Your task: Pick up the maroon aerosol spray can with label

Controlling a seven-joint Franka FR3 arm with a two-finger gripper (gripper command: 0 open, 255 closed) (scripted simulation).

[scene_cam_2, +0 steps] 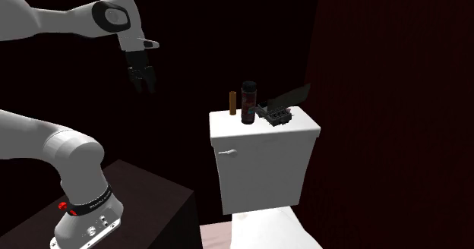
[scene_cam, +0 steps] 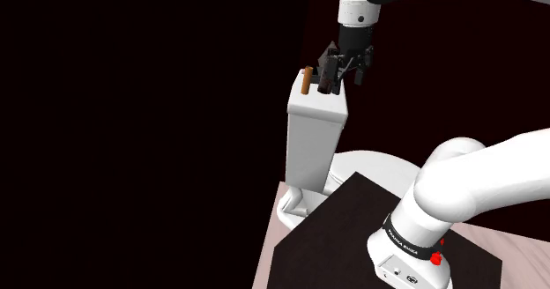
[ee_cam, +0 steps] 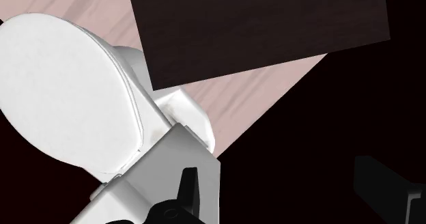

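Fingers (ee_cam: 189,188) of my black gripper (scene_cam_2: 142,79) stand wide apart and clasp nothing. In the second exterior view I hang in the air, pointing down. I am well to the left of the white toilet tank (scene_cam_2: 262,156) and higher than its lid.

The can (scene_cam_2: 248,103) stands upright on the tank lid, apart from me. It is dark maroon with a black cap and a redder band below the cap. In that same view a short brown stick (scene_cam_2: 232,103) stands upright just to the can's left. A dark grey tool (scene_cam_2: 277,117) lies just to the can's right, with one long part slanting up and away.

In the shoulder view I appear just above the tank's top, to the right of the brown stick. I cannot tell from that view how near I am to the tank.

In the wrist view the white closed toilet seat (ee_cam: 61,100) lies past my fingers. The tank's white edge shows close by one finger. Beyond them are a pale wood-grained floor (ee_cam: 252,93) and the dark top of my stand (ee_cam: 259,31).

My white arm (scene_cam_2: 45,16) arches up from the stand. A black area surrounds the toilet on most sides.
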